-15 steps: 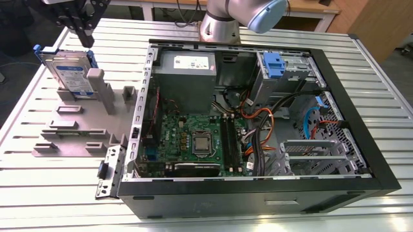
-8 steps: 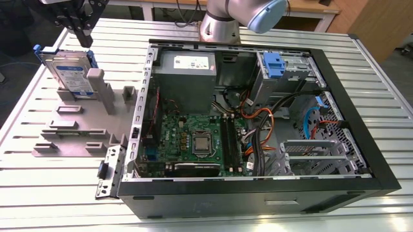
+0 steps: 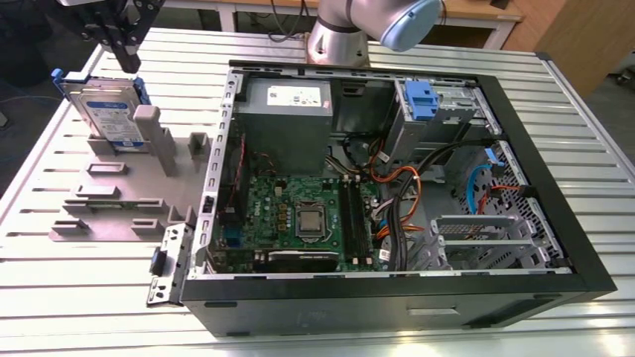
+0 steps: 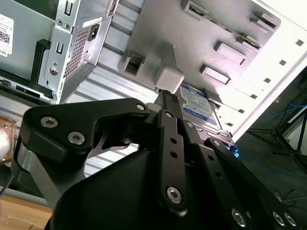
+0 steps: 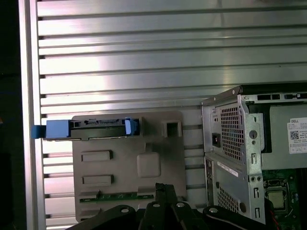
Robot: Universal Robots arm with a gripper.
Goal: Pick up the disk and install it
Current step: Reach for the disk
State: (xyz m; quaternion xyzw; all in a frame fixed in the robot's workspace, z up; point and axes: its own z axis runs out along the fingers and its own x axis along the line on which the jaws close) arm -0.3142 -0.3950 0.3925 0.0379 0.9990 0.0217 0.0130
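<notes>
The disk (image 3: 103, 113), a silver drive with a white-and-blue label in a bright blue carrier, stands on edge in a slot of the grey holder plate (image 3: 117, 202) at the exterior view's left. My gripper (image 3: 129, 64) hangs just above the disk's upper edge, apart from it, its black fingers shut together on nothing. In the first wrist view the disk (image 5: 91, 129) is seen edge-on at the plate's (image 5: 125, 165) far side, beyond the gripper (image 5: 164, 188). In the second wrist view the disk's label (image 4: 197, 108) lies past the gripper (image 4: 164, 95).
An open black computer case (image 3: 540, 186) lies on the slatted aluminium table (image 3: 89, 297) at the exterior view's right. Inside are a silver drive cage with a blue latch (image 3: 421, 100), a grey power supply box (image 3: 288, 119), a motherboard (image 3: 297, 216) and cables. Several grey blocks rise from the holder plate.
</notes>
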